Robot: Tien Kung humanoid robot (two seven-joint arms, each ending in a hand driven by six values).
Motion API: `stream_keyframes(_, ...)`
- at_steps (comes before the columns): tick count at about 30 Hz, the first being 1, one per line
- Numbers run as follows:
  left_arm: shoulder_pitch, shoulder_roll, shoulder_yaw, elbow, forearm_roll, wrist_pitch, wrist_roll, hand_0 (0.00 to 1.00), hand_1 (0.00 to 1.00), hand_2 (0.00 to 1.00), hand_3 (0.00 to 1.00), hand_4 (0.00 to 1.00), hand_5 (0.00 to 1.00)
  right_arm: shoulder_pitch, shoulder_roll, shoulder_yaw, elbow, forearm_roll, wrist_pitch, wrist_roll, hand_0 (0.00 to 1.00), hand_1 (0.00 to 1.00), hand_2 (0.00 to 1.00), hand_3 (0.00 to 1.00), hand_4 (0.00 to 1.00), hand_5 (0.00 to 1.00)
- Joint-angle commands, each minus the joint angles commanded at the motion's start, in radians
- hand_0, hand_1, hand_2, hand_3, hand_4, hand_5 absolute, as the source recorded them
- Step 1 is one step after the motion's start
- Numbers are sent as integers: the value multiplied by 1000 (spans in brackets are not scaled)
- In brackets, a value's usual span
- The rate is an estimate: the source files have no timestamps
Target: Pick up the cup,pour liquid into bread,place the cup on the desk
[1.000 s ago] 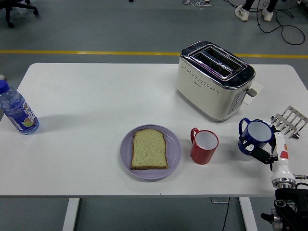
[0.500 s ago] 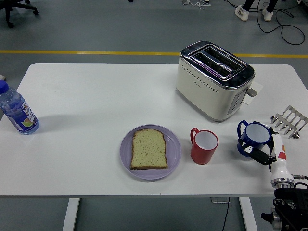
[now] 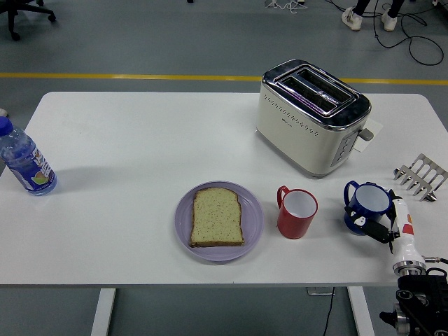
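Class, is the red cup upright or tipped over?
Upright: the red cup stands on the table, its round rim facing up.

right hand black fingers, white forearm, red marking

Bright, even overhead light, soft shadows, glare on the toaster, sharp focus

Blue ceramic cup with white interior, upright, handle toward the left, lower right of frame. Slice of light brown bread with darker crust lies flat on round lilac plate, lower centre of frame.
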Motion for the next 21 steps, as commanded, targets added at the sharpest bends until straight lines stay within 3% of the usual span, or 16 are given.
stream_keyframes(1, 0, 0, 1, 0, 0, 0, 0, 639, 649, 662, 562, 327, 834, 0, 1, 2, 0, -8, 1, -4, 499, 401, 551, 649, 694, 2)
stream_keyframes(2, 0, 0, 0, -1, 0, 0, 0, 638, 648, 662, 562, 328, 834, -1, 1, 6, 2, -16, 3, -7, 460, 401, 552, 742, 712, 2)
stream_keyframes(7, 0, -1, -3, -1, 2, 0, 0, 638, 648, 662, 562, 328, 834, 0, 1, 14, 6, -37, 7, -16, 460, 401, 552, 742, 712, 2)
stream_keyframes(8, 0, -1, -3, -2, 2, 0, 0, 638, 649, 660, 563, 329, 835, -1, 2, 15, 7, -39, 7, -13, 444, 398, 554, 857, 763, 2)
stream_keyframes(13, -1, -1, -8, -1, 3, 0, 0, 638, 649, 660, 563, 329, 835, 0, 4, 19, 9, -44, 8, -7, 444, 398, 554, 857, 763, 2)
stream_keyframes(14, -1, 0, -9, -2, 4, 0, 0, 638, 648, 661, 562, 331, 835, 0, 5, 20, 9, -46, 9, -8, 458, 391, 566, 929, 801, 2)
stream_keyframes(21, -7, 1, -15, -1, 8, 0, 0, 637, 648, 661, 562, 333, 838, 3, 6, 25, 7, -55, 14, -14, 469, 394, 580, 956, 812, 2)
